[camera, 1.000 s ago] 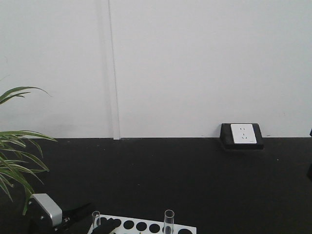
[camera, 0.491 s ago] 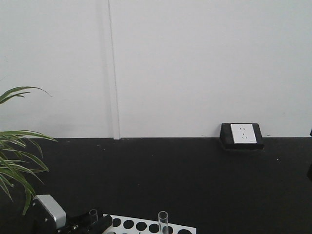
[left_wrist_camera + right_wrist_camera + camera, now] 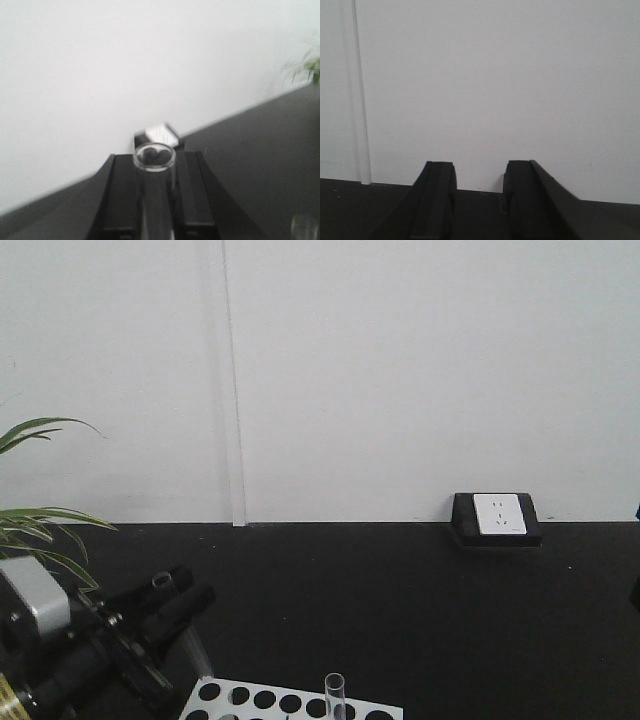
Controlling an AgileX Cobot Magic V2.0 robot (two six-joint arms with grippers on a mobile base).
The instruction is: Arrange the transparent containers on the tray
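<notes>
Left wrist | left end effector (image 3: 155, 162) clamps empty tube (image 3: 155, 200) | right end effector (image 3: 479, 172) spread | second tube (image 3: 335, 692) in rack (image 3: 280, 702)

Black matte table (image 3: 400, 610), runs full frame width, back edge butts against the white wall.

Directly on it:
- white rack (image 3: 304, 704) with round black holes – near edge, left of centre, cut off by the bottom of the frame, lying slightly skewed to the table edge
- socket box (image 3: 496, 518) – black housing, white faceplate, far right at the back, touching the wall, well apart from the rack

Plant (image 3: 55, 515) leaves overhang the left end; its base is out of frame, so can't tell whether it stands on the table.

Left wrist view: same tabletop (image 3: 260, 150) seen tilted, socket box (image 3: 159, 134) at the wall line. Right wrist view: only a dark strip of table (image 3: 340, 200) under the wall.
</notes>
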